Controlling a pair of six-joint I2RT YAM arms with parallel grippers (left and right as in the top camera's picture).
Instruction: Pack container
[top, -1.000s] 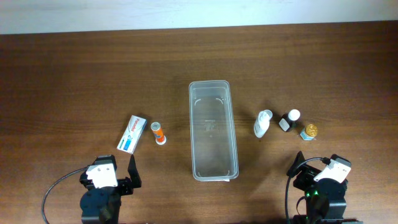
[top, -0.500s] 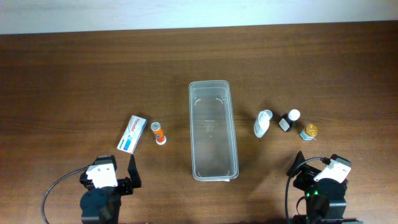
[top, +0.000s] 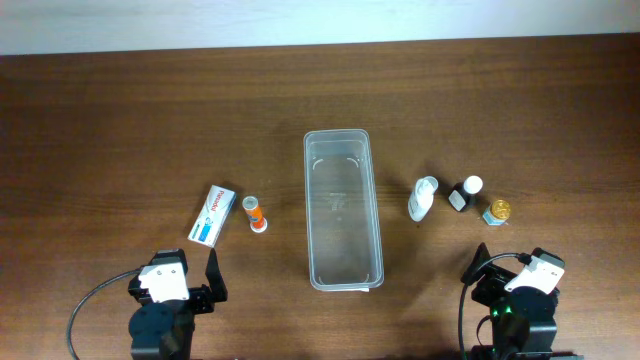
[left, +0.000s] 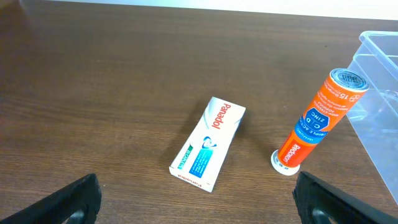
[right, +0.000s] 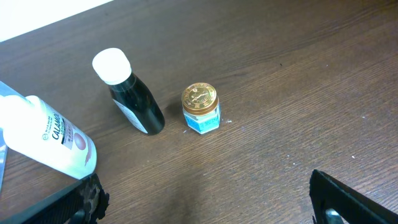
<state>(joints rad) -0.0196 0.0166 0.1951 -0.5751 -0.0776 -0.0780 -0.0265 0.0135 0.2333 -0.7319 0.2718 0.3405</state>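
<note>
1. The container (top: 343, 210) lies on the middle of the tabletop (top: 150, 120), its long sides running away from the robot, and neither hand touches it.
2. The left hand (top: 186, 280) hangs to the left of the container, off its near short end and well apart from it. Its fingers (left: 78, 199) are spread wide and hold nothing.
3. The right hand (top: 508, 275) hangs to the right of the container, also off the near end and well apart from it. Its fingers (right: 342, 199) are likewise spread wide and hold nothing.
4. Left of the container, an orange tube (top: 255, 214) stands near its long side without touching it. In the left wrist view, a corner of the clear wall shows just beyond the tube.
5. A white-and-blue box (top: 214, 214) lies flat farther left of the container, just beside the tube.
6. Right of the container, a white bottle (top: 423, 197) is the closest thing, near the long side but apart from it.
7. Farther right of the container stands a dark bottle with a white cap (top: 465, 192), then a small jar with a gold lid (top: 497, 211).
</note>
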